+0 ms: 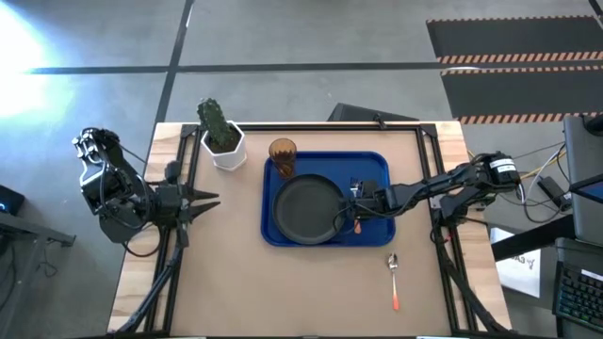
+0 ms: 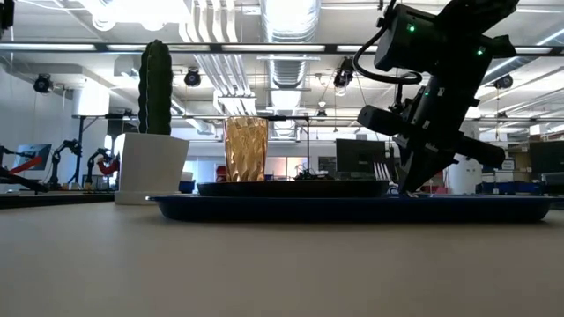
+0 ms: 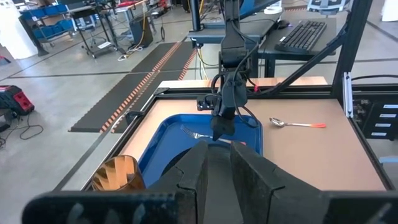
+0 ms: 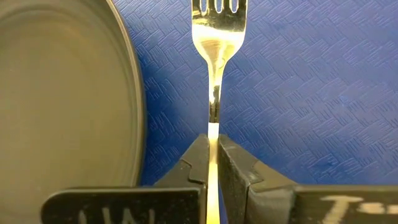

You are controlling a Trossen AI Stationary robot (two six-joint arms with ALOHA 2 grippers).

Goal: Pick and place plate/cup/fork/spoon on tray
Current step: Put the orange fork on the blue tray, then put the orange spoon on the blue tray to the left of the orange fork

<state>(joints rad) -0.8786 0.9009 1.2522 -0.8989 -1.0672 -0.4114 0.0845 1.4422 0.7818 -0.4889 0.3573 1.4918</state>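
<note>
The blue tray [image 1: 372,169] lies mid-table. The dark plate [image 1: 306,209] sits on it, and the amber cup [image 1: 282,155] stands at the tray's far left corner. My right gripper [image 1: 350,217] is low over the tray, right of the plate, shut on the fork [image 4: 217,37]. The fork's tines point away from the fingers, beside the plate's rim [image 4: 134,93]. The spoon [image 1: 394,281] lies on the table, nearer than the tray's right end. My left gripper [image 1: 203,200] waits left of the tray, its fingers a narrow gap apart and empty. My right gripper pinches the fork's coloured handle, just behind where the metal ends, between its two fingers. The fingers slant down from the table's right and lie along the fork. The fork sticks out ahead of them, low over the tray floor [image 4: 298,93]; whether it touches the floor, I cannot tell.
A white pot with a green cactus [image 1: 221,141] stands on the table just left of the cup. Bare tabletop lies near the tray's front and left. Black frame rails run along both table sides.
</note>
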